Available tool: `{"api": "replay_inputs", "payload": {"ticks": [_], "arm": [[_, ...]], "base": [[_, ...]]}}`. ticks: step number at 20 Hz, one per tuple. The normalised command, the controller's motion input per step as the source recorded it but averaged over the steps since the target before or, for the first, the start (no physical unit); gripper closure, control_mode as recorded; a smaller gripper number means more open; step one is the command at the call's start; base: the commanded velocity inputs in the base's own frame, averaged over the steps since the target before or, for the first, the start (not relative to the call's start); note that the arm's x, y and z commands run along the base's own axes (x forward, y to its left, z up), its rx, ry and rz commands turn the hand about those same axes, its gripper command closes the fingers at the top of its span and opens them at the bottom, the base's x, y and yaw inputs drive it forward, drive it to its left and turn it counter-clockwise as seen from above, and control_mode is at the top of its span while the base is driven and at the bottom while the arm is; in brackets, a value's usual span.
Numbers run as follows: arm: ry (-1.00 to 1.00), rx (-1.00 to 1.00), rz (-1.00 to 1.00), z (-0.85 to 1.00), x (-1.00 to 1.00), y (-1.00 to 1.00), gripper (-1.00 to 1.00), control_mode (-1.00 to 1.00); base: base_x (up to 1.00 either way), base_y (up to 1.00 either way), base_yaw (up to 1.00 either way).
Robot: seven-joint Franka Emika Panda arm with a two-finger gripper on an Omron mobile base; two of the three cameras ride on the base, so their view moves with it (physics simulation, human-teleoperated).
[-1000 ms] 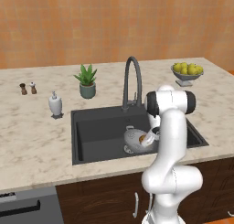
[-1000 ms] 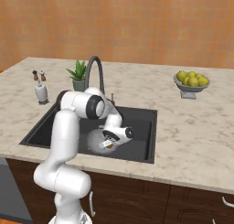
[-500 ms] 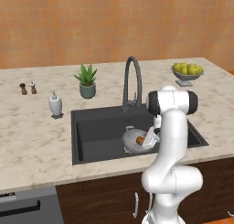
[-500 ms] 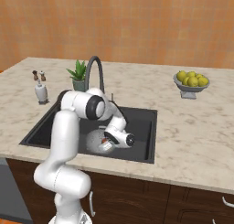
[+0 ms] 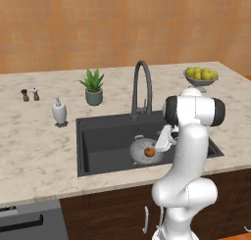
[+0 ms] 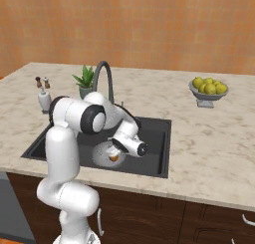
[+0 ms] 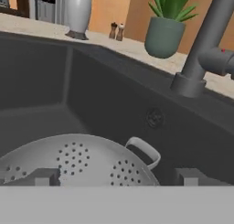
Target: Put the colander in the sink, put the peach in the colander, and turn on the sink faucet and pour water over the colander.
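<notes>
Peach [image 5: 148, 152] lies in the colander [image 5: 140, 149] at the sink's [image 5: 98, 136] front right, the gripper [image 7: 117, 177] spread open and empty just above the colander rim; the faucet [image 5: 141, 87] stands behind at the sink's rear edge.

Even, soft rendered light falls from above with no glare. The sink [image 5: 98, 131] basin reads darkest, with faint shadows under the counter's things. All views are slightly soft and low-resolution.
</notes>
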Motion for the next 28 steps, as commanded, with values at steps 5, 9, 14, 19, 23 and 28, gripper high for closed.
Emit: {"api": "replay_inputs", "payload": {"ticks": [5, 9, 14, 19, 23, 28], "arm": [[-0.19, 0.09, 0.00, 0.95, -0.21, -0.01, -1.00, -1.00], [-0.21, 0.08, 0.00, 0.74, -0.26, -0.09, -1.00, -1.00], [-0.17, 0.10, 0.00, 0.61, -0.18, -0.13, -1.00, -1.00], [-0.10, 0.21, 0.00, 0.49, -0.01, -0.04, -1.00, -1.00], [-0.18, 0.11, 0.00, 0.44, 0.00, 0.00, -1.00, -1.00], [-0.20, 0.03, 0.00, 0.36, 0.06, 0.00, -1.00, -1.00]], "base": [[0.00, 0.00, 0.00], [0.00, 0.00, 0.00], [0.00, 0.00, 0.00], [0.00, 0.00, 0.00], [0.00, 0.00, 0.00], [0.00, 0.00, 0.00]]}}
